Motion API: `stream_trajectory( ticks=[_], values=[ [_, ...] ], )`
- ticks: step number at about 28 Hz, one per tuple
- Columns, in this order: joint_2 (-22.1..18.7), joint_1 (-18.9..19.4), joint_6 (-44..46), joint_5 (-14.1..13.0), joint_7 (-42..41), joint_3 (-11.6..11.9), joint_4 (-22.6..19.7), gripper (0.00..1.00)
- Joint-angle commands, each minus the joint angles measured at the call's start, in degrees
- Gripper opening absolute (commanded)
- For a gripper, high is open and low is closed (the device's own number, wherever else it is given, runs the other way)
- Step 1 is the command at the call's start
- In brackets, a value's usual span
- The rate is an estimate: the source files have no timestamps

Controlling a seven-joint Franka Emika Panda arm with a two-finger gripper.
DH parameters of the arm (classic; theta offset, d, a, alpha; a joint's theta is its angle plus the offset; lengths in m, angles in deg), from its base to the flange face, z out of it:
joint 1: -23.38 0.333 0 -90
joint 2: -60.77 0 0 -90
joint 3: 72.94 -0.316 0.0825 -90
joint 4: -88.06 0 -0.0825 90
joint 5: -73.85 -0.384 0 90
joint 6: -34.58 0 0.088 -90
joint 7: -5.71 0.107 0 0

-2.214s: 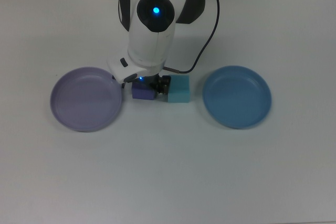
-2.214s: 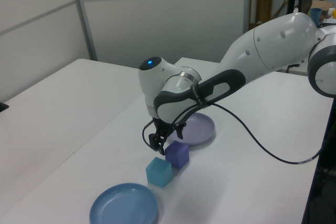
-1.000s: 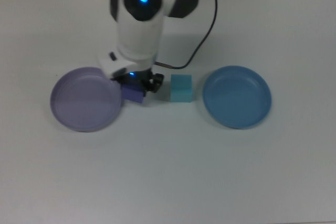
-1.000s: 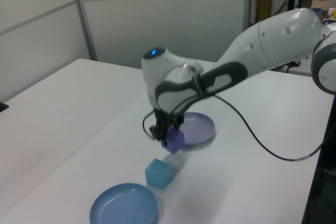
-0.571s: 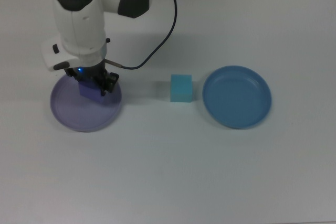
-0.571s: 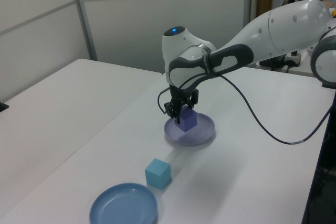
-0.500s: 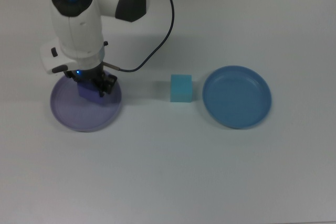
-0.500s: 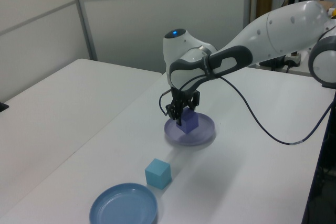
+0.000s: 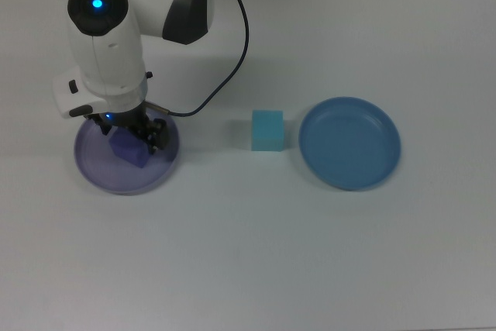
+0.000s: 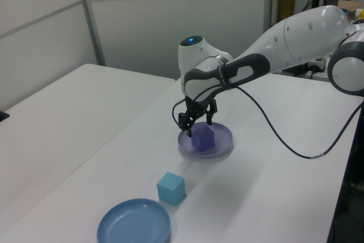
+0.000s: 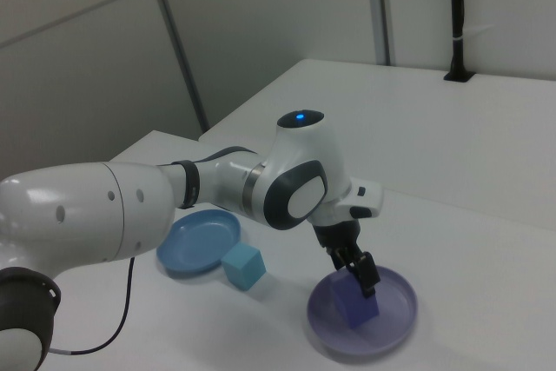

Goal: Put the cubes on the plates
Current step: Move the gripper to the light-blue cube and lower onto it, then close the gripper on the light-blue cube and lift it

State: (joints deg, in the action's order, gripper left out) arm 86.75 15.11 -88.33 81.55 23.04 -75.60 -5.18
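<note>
in the top view, the purple cube [image 9: 129, 150] is sitting inside the lavender plate [image 9: 97, 170] at the top view's left, and the gripper [image 9: 130, 134] is hanging right over it with its fingers parted, one of them showing dark just beside the cube. the teal cube [image 9: 267, 130] is lying on the white table [image 9: 248, 253] near the middle, just beside the blue plate [image 9: 350, 143] but not on it. a black cable [image 9: 232, 52] is curving from the arm across the table. no writing or label is showing on anything here.

in the left view, the purple cube [image 10: 203, 139] is resting on the lavender plate [image 10: 223, 141] with the gripper [image 10: 196, 120] spread just above it and holding nothing. the teal cube [image 10: 171, 188] is standing between the two plates, close to the blue plate [image 10: 134, 223].

in the right view, the gripper [image 11: 354, 268] is poised at the top of the purple cube [image 11: 356, 305], which is lying in the lavender plate [image 11: 391, 319]. the teal cube [image 11: 241, 267] is close to the edge of the blue plate [image 11: 195, 239].
</note>
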Motion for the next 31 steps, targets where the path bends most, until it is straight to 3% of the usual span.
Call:
stream_trajectory(
  ticks=[1,9,31],
  values=[
    [-1.81,-0.09,0.39,-1.72,-0.55,-0.41,-0.11,1.00],
    [-3.40,3.94,7.24,-2.16,-6.61,-3.14,-0.37,1.00],
    [-4.01,20.48,11.38,-2.25,-3.27,-3.14,-3.45,1.00]
  ],
)
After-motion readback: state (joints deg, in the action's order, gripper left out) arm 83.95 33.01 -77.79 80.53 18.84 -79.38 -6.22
